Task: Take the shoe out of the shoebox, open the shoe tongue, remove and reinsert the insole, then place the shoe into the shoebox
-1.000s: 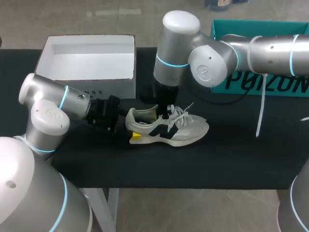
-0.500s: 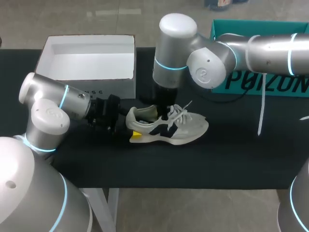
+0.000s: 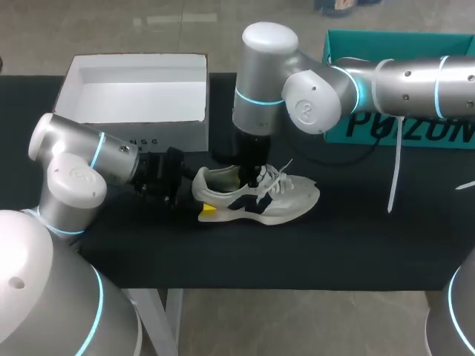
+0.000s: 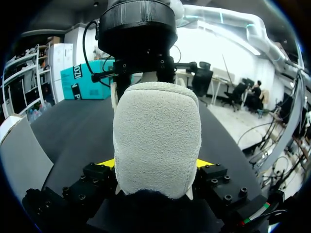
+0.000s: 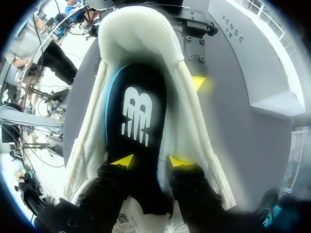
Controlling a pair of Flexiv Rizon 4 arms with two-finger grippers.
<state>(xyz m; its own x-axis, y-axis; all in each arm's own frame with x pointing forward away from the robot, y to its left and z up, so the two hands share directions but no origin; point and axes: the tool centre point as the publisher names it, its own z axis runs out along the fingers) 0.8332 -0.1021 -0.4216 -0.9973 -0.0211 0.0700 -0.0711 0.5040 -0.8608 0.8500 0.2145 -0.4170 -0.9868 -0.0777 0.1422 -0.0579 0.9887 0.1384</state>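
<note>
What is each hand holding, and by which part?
Left hand clamps the shoe by its heel; right hand pinches the dark insole by its side edges inside the shoe.

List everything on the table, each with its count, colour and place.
shoe: one, white and grey with dark trim, on its sole mid-table, toe toward my right.
insole: one, black with a white logo, in the shoe's opening.
shoebox: one, white, open, back left of the table.
teal box: one, teal, back right of the table.
table: one, black top.
left gripper: one, black, yellow-tipped fingers, shut on the shoe's heel.
right gripper: one, same colours, over the shoe's opening, fingers pinching the insole.
</note>
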